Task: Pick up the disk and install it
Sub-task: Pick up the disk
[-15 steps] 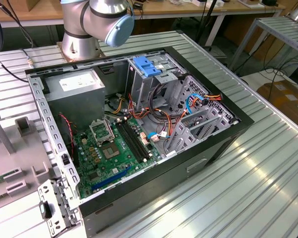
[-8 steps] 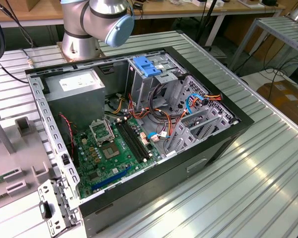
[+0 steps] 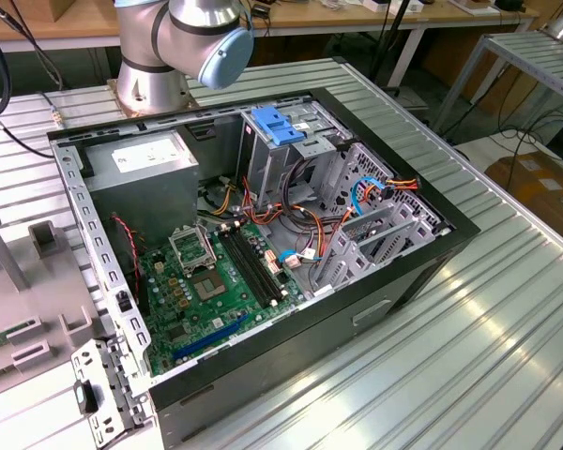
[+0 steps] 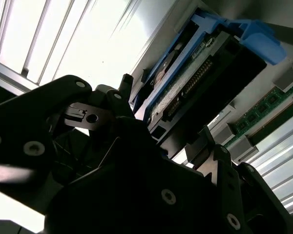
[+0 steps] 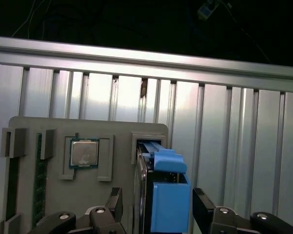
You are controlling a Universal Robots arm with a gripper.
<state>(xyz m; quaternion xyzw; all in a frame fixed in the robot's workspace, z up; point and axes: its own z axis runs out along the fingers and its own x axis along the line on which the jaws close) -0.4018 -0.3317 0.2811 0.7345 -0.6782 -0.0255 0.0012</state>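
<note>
Straddling the disk (image 5: 168, 200) with the gripper (image 5: 157, 195) spread open: one black finger (image 5: 114, 202) standing off from the drive's dark side with a strip of grey between, the other just beside the blue carrier, not seen pressing on it. Set upright on edge in a slot at one end of a grey holder tray (image 5: 122, 134), blue frame toward the wrist. Showing in the second wrist view as a dark body with a row of connector pins, rimmed in bright blue. Sharing the tray with a square processor (image 5: 84, 152) seated in its own recess, apart from the drive, and a green memory stick (image 4: 263, 109) lying in a groove. Open room on the carrier's side of the slot: bare ribbed aluminium table (image 5: 234, 146) past the tray's edge, then the table's far rail and darkness beyond. Resting on the same slatted table, to the exterior view's right of the tray, an open computer case (image 3: 394, 272) with green motherboard (image 3: 206, 291), grey power supply (image 3: 145, 169), metal drive bays (image 3: 366, 225) and a blue ribbed latch (image 3: 277, 125). Behind the case, the arm's base (image 3: 150, 84).
</note>
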